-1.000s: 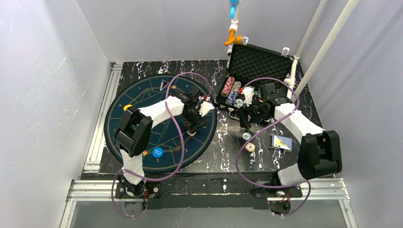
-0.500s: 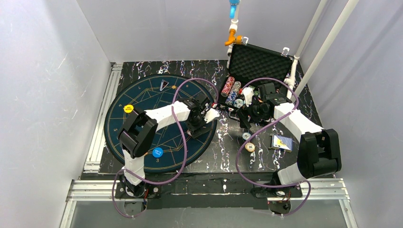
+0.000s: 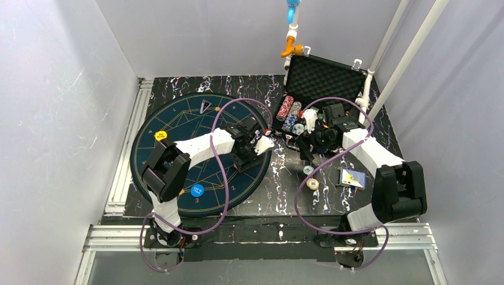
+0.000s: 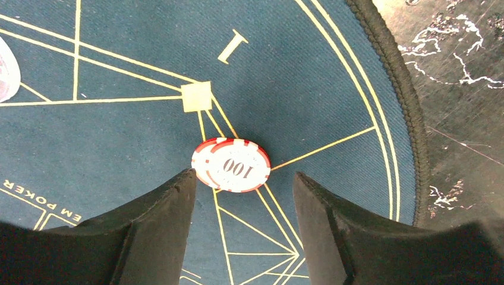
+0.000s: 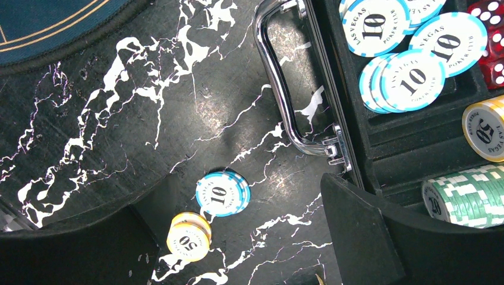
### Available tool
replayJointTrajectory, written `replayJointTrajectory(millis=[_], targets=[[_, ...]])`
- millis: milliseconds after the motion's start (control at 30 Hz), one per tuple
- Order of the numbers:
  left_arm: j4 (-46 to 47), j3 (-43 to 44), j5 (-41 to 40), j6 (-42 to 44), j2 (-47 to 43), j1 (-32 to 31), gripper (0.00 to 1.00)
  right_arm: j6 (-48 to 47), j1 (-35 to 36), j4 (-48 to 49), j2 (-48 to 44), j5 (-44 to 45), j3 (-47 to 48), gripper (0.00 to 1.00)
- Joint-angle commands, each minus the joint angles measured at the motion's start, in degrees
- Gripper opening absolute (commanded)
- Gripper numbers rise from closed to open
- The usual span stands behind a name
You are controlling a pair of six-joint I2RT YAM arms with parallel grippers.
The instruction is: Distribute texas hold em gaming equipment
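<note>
A red-and-white poker chip [image 4: 232,165] marked 100, with a second red chip edge showing under it, lies flat on the round dark-blue mat [image 4: 119,130]. It sits just past the tips of my left gripper [image 4: 243,174], which is open and holds nothing. My right gripper [image 5: 246,190] stands open above the black table. Below it lie a small stack of blue chips marked 10 [image 5: 221,193] and a stack of yellow chips marked 50 [image 5: 189,236]. From above, the left gripper [image 3: 242,159] is over the mat's right part and the right gripper [image 3: 306,151] is in front of the case.
The open black case [image 3: 324,80] stands at the back right with rows of chips [image 3: 289,113], its chrome handle [image 5: 285,89] facing the table. A deck of cards [image 3: 352,177] lies near the right arm. A blue button disc [image 3: 195,190] and a yellow one [image 3: 160,135] rest on the mat.
My left arm has swung a little to the right over the mat, uncovering the yellow disc. The right arm has not moved.
</note>
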Motion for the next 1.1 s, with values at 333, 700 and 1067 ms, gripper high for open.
replayJointTrajectory(millis=[333,700,1067], targets=[[-0.55,-0.79,0.47,-0.22,1.0,-0.33,0.62,-0.59,-0.29,1.28,0.13,-0.64,0.76,0.98],[0.17,-1.17,0.55,-0.25,3.53,-0.39,0.58,-0.68,-0.29,1.32,-0.01,-0.49,0.75,0.98],[0.53,-1.96,-0.48,-0.46,2.4,-1.36,0.45,-0.68,-0.31,1.54,-0.36,-0.03,0.6,0.98]])
